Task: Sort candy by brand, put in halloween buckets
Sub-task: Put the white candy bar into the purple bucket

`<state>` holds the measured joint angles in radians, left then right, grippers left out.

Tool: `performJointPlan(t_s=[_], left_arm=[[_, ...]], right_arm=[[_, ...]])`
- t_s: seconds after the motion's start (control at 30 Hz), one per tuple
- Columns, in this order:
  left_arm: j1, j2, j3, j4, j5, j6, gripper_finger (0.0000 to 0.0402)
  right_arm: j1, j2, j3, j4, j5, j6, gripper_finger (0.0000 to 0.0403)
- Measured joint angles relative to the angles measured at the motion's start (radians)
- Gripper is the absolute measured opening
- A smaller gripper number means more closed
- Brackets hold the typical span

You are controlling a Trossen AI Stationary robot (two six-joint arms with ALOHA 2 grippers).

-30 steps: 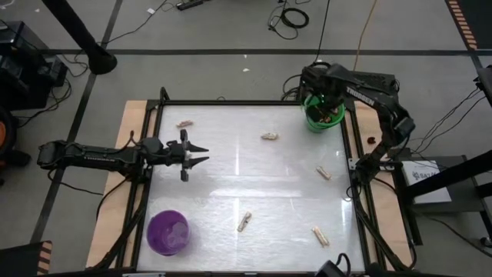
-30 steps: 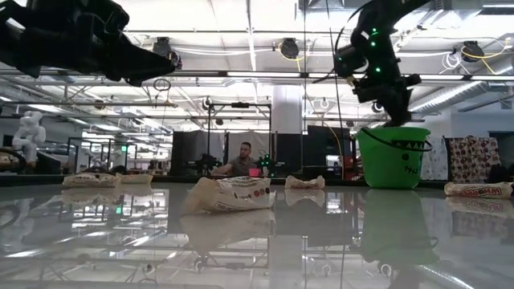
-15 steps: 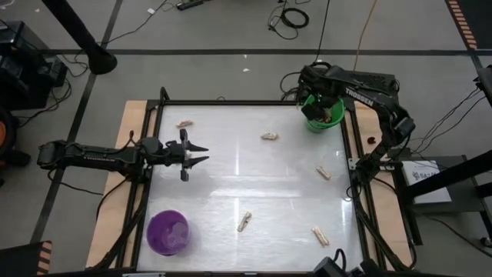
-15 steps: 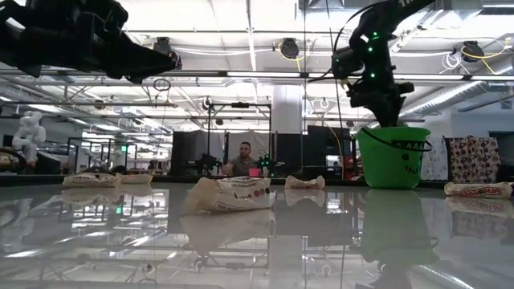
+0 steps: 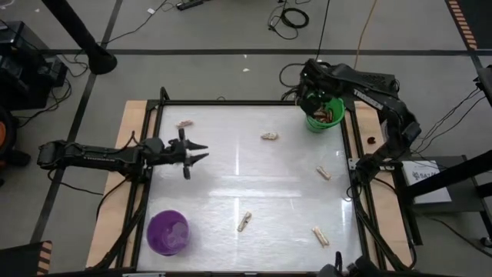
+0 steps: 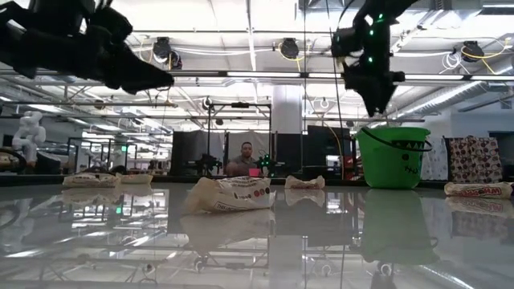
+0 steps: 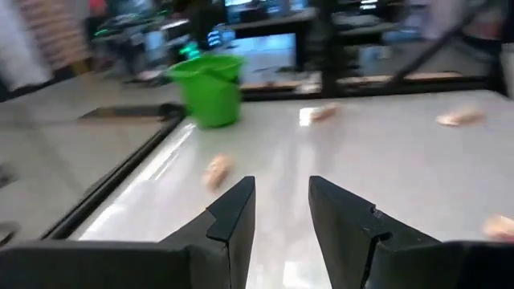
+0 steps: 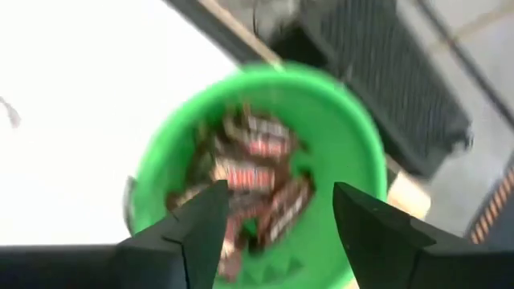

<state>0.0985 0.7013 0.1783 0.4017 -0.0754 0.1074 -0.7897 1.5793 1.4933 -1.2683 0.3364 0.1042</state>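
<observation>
High view: the green bucket [image 5: 325, 115] sits at 1 o'clock on the surface [image 5: 254, 185], the purple bucket [image 5: 167, 231] at 7. The right claw [image 5: 311, 98] hangs over the green one, spread wide and empty, and its wrist view shows a pile of dark red-brown bars [image 8: 249, 181] already inside. The left claw [image 5: 196, 153] hovers at 9 o'clock, partly open with nothing in it. Five pale bars [image 5: 269, 136] are loose on the surface, so I'd say the job's well along, just those left for purple.
</observation>
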Motion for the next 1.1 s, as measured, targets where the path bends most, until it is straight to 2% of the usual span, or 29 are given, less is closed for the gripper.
performJointPlan(t_s=[0.13, 0.27, 0.37, 0.53, 0.67, 0.77, 0.83, 1.03, 1.1], left_arm=[[0.008, 0.000, 0.035, -0.037, -0.149, -0.069, 0.0128], [0.062, 0.012, 0.203, -0.314, -0.156, -0.153, 0.0128], [0.102, 0.059, 0.307, -0.431, -0.162, -0.182, 0.0128], [0.127, 0.165, 0.360, -0.426, -0.121, -0.157, 0.0128], [0.130, 0.284, 0.356, -0.335, -0.103, -0.150, 0.0128], [0.131, 0.401, 0.355, -0.189, -0.093, -0.147, 0.0128], [0.131, 0.487, 0.355, -0.088, -0.078, -0.147, 0.0128], [0.131, 0.742, 0.363, 0.216, -0.052, -0.097, 0.0128], [0.135, 0.815, 0.395, 0.259, -0.039, -0.075, 0.0128]], right_arm=[[0.025, -0.061, 0.000, 0.153, -0.003, -0.072, 0.0211], [0.039, -0.098, 0.000, 0.324, -0.037, -0.187, 0.0210], [0.039, -0.112, 0.000, 0.400, -0.137, -0.233, 0.0210], [0.058, -0.112, -0.015, 0.435, -0.382, -0.232, 0.0210], [0.136, -0.111, -0.077, 0.433, -0.532, -0.236, 0.0210], [0.224, -0.134, -0.157, 0.446, -0.552, -0.193, 0.0210], [0.300, -0.177, -0.255, 0.506, -0.551, -0.145, 0.0210], [0.542, -0.372, -0.663, 0.969, -0.546, -0.012, 0.0210], [0.611, -0.434, -0.785, 1.120, -0.544, 0.005, 0.0210]])
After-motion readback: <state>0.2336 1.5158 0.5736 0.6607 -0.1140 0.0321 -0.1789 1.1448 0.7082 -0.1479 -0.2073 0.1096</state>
